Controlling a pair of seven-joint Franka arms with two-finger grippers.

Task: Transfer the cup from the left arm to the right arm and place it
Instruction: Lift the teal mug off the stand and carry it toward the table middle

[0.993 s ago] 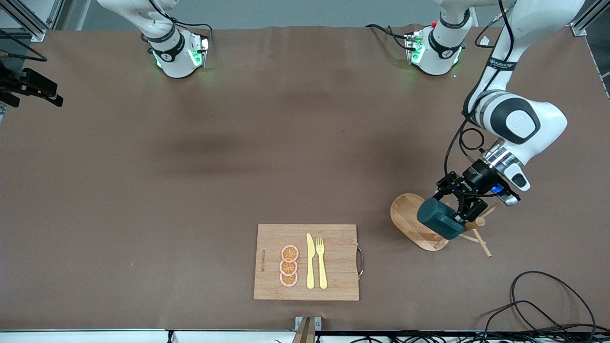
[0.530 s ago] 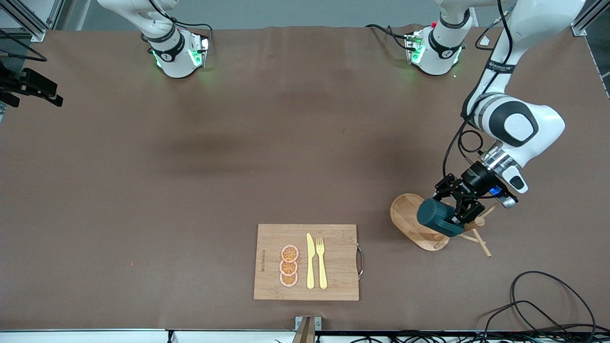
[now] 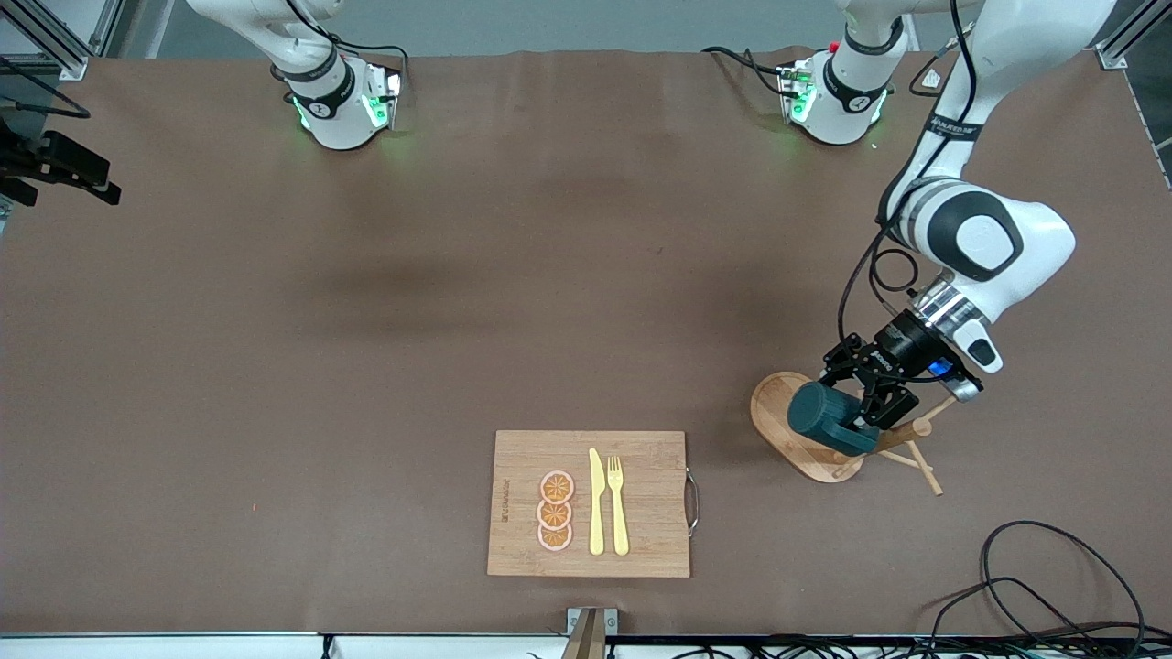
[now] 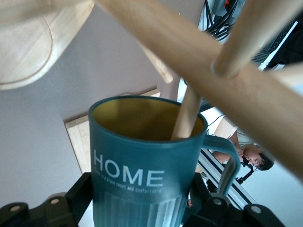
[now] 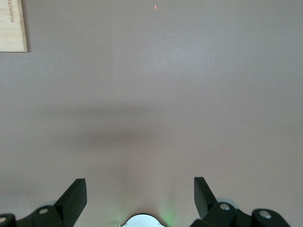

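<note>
The dark teal cup [image 3: 829, 418], printed HOME with a mustard-yellow inside, lies tilted on its side over the oval base of the wooden peg rack [image 3: 786, 430]. My left gripper [image 3: 868, 410] is shut on the cup's body. In the left wrist view the cup [image 4: 147, 156] sits between the black fingers [image 4: 78, 194], its handle to one side, and a rack peg [image 4: 185, 116] reaches into its mouth. My right gripper [image 5: 138, 189] is open and empty over bare table near its base; its fingers show at the left edge of the front view.
A wooden cutting board [image 3: 655, 494] lies near the front edge with three orange slices [image 3: 555, 511], a yellow knife [image 3: 596, 502] and a fork [image 3: 618, 503]. Black cables [image 3: 1053, 586] coil at the front corner by the left arm's end.
My left gripper has moved a little toward the right arm's end with the cup, sliding it along the peg over the rack's base. The right arm has not moved.
</note>
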